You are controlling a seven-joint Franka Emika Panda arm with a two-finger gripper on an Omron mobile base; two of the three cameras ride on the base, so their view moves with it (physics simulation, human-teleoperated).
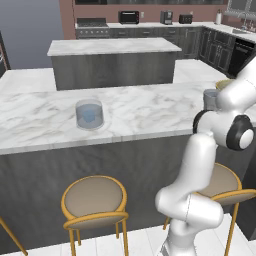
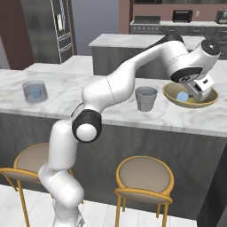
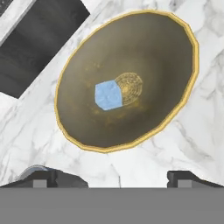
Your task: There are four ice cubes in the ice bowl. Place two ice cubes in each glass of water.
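Overhead, fingers (image 3: pixel 113 177) spread wide, ice bowl (image 3: pixel 183 105) rim unobstructed, one ice cube (image 3: pixel 108 95) central

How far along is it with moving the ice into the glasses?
Mostly done, it seems: one ice cube lies in the ice bowl. The far glass holds something pale blue, apparently ice; the near glass's contents cannot be made out. The open gripper holds nothing and hovers above the bowl, so that cube remains.
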